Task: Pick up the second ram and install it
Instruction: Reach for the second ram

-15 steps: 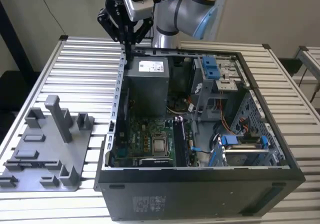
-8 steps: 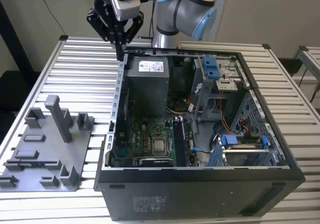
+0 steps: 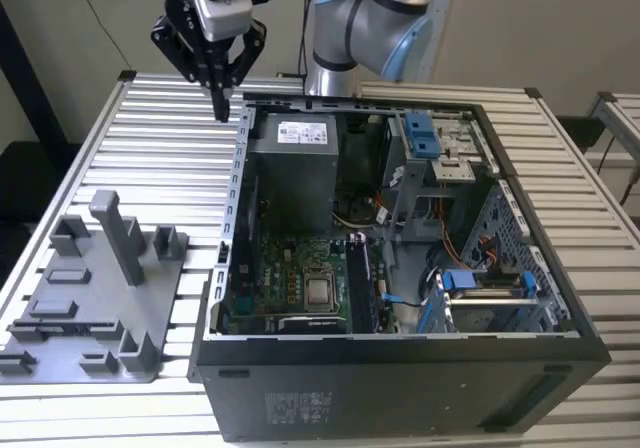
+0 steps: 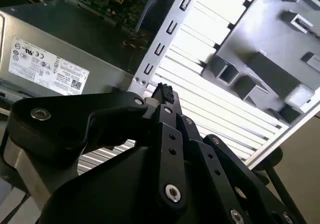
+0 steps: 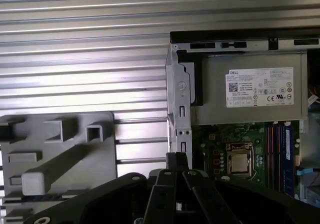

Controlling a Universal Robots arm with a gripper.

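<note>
— Up beside the case's point(image 3: 400, 373) corner, the gripper point(image 3: 222, 111) is hanging, fingers pinched together, gripping nothing.
— And the second ram point(image 3: 362, 283)?
— It's standing in the motherboard point(image 3: 275, 268) slots beside the processor point(image 3: 320, 290).

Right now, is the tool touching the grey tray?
Apart. In the exterior view the tool hangs by the rear corner of the case, and bare table slats lie between it and the tray.
</note>
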